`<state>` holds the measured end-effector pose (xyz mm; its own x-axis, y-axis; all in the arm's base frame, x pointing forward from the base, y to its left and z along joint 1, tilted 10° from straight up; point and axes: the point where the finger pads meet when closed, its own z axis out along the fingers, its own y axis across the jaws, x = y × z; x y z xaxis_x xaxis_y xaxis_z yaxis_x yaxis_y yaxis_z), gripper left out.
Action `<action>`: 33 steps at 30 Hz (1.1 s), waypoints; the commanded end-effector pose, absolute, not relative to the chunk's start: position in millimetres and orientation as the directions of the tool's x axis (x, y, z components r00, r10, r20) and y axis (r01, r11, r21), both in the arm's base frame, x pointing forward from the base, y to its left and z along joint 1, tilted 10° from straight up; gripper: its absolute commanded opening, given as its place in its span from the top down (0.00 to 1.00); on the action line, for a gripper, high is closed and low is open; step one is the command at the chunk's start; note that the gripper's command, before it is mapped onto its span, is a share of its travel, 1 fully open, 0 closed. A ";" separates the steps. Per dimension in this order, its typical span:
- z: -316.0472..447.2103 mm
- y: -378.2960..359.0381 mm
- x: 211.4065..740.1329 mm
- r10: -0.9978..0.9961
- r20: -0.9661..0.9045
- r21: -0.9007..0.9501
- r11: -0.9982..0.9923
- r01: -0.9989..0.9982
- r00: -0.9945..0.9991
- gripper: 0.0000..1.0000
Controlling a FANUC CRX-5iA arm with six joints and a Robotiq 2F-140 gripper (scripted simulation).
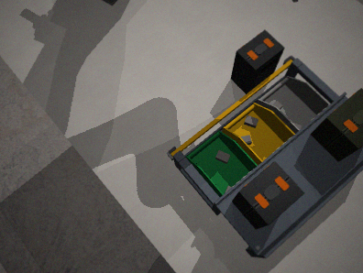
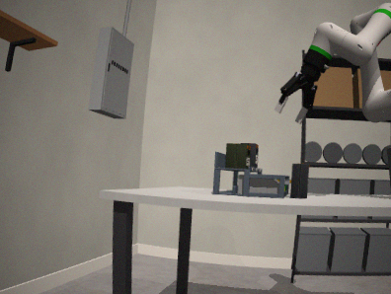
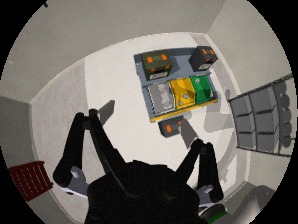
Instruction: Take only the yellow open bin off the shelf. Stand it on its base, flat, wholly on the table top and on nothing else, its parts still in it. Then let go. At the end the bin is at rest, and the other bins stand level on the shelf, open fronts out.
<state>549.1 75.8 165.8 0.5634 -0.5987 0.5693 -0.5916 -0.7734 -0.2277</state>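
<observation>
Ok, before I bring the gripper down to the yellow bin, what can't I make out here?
- Top view: the gripper is out of frame; only shadows show.
- Exterior view: the yellow bin is hidden behind the shelf frame.
- Wrist view: the parts in the bin are too small to count.

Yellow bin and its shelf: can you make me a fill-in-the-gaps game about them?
1. The yellow bin sits right beside the ____ bin.
2. The pincer is wide ____ and holds nothing.
3. The yellow bin is still on the ____, not on the table top.

Missing words: green; open; shelf
</observation>
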 end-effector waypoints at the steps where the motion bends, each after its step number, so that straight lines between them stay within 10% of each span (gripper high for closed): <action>1: 166.2 78.8 537.1 -0.599 0.571 -0.230 -0.773 -0.591 0.561 0.00; 33: 159.9 84.8 502.3 -0.599 0.571 -0.230 -0.773 -0.591 0.561 0.00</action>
